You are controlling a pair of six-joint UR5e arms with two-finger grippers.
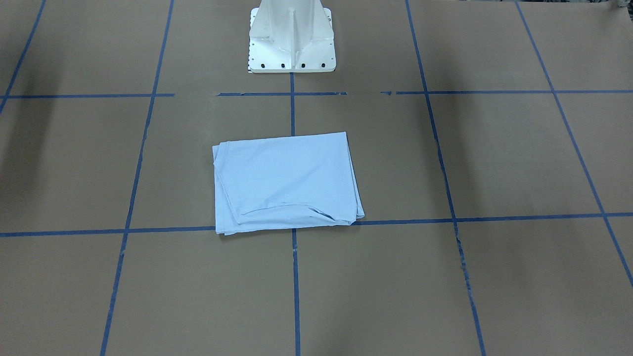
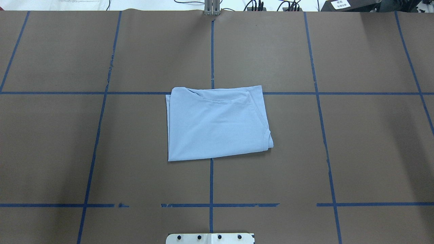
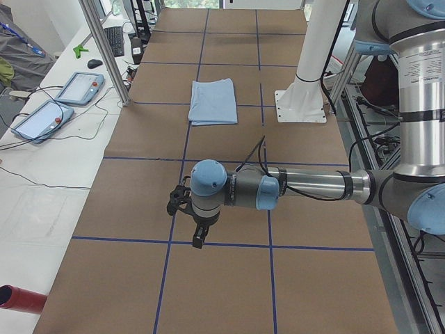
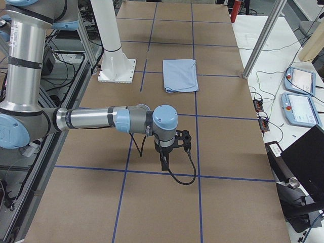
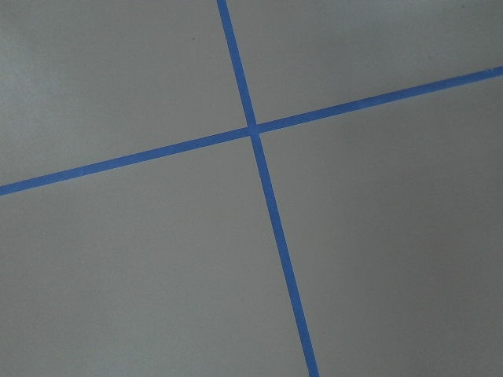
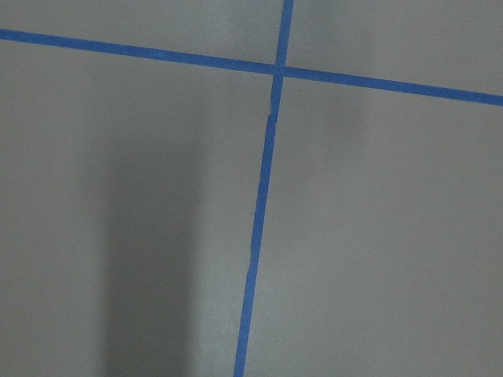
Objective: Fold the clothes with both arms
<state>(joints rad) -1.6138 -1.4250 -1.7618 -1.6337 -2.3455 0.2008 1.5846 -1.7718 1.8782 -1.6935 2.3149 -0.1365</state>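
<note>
shirt: T-shirt is laid flat at the middle of the table, folded to a compact rectangle over a crossing of the blue tape grid; pedestal base sits at its 6 o'clock in the overhead view
folds: a neckline curve is seen along the 12 o'clock edge and stacked hems bulge slightly at the 4 o'clock corner; no print or label is seen, judged folded inside
placement reason: the centre-line spot is judged to be equally reachable by both arms
left arm: left arm is held low over bare table at the shirt's 9 o'clock, well apart from it, wrist turned down
right arm: right arm is mirrored at 3 o'clock, also well apart
arm reason: the wide stance is judged to keep the cloth unobstructed for the fixed cameras
left jaws: shown only in a side view, so opening cannot be told; no cloth is seen hanging from them
right jaws: same, cannot be told
wrist views: only table and tape are shown
status: fold is judged complete or near it; the 4 o'clock corner could be flattened
</note>
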